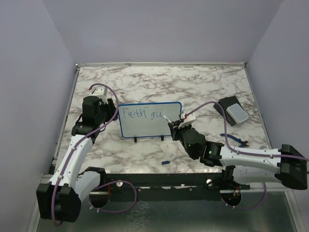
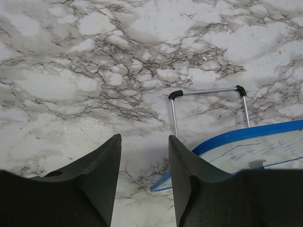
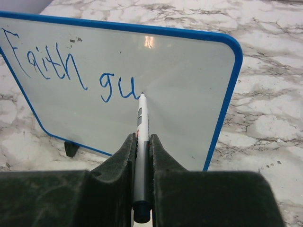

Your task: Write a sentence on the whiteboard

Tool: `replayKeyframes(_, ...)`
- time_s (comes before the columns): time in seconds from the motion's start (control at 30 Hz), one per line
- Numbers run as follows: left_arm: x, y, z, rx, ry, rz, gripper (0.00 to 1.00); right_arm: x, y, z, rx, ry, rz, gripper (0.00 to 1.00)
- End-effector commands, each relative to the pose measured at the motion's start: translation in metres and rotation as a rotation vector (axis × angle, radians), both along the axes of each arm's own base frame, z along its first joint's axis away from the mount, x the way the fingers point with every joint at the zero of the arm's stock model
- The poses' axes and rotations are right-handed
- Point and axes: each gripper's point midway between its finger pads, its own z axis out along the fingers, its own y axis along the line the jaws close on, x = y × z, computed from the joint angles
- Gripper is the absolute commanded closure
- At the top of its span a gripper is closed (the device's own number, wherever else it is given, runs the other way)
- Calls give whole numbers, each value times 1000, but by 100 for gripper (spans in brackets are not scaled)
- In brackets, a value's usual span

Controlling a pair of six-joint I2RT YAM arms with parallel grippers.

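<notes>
The left tool [image 2: 144, 142] hangs over the white-and-grey marbled tabletop [image 1: 145, 82] with its two dark fingers apart. The gap between them shows bare marble. Just to the right of this tool stands the small rectangular whiteboard with a thin blue rounded frame [image 1: 149, 126]. The board's left corner reaches into the gap beside the tool's right finger, and whether it touches that finger cannot be told. The board's wire stand with black feet [image 2: 208, 92] lies ahead of the tool and to its right.

On the board, the thin blue handwritten sentence [image 3: 71, 71] reads "Faith gu". It runs from the upper left toward the right tool [image 3: 142, 139], which faces the board's front. That tool is clamped on a slim white-and-grey marker [image 3: 142, 113], whose tip sits on the board right after the "u".

A small blue piece [image 1: 165, 162] lies on the tabletop near this tool. A dark block with a pale grey pad [image 1: 233, 112] sits well to the tool's right.
</notes>
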Motion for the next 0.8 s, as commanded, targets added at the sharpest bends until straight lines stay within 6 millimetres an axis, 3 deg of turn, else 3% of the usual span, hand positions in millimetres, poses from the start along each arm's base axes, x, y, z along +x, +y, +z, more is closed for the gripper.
replayKeyframes(0.0, -3, -7, 3, -22, -16, -27, 54, 1, -13, 8, -10, -26, -23, 99)
replayKeyframes(0.4, -3, -6, 2, -22, -13, -27, 54, 5, -9, 18, -9, -60, -24, 99)
replayKeyframes(0.77, -3, -7, 2, -21, -13, -30, 54, 8, -11, 3, -48, -39, -59, 99)
